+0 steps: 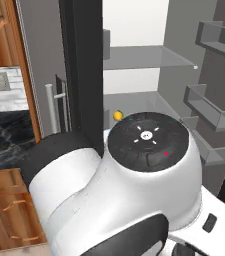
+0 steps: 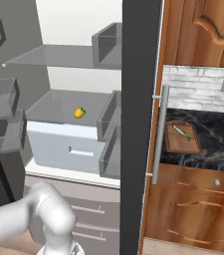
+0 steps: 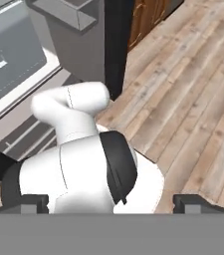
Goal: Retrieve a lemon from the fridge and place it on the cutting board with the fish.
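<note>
The fridge [image 1: 149,57] stands open, with grey shelves and door bins showing. A small yellow lemon [image 1: 117,115] lies alone on the middle shelf above a pale drawer, and it appears again as the lemon [image 2: 79,113] in the right base view. On the black counter right of the fridge [image 2: 58,55] sits the reddish-brown cutting board [image 2: 182,138] with the slim greenish fish [image 2: 182,132] lying on it. In the hand view my gripper [image 3: 111,203] is open, its fingertips [image 3: 34,201] far apart with nothing between them. It points down at the floor, well away from the lemon.
The dark edge of the fridge door [image 2: 141,124], with its silver bar handle [image 2: 159,134], stands between the shelves and the counter [image 2: 218,144]. Brown wooden cabinets [image 2: 193,214] lie below and above the counter. Wooden floor [image 3: 193,89] spreads beside the fridge.
</note>
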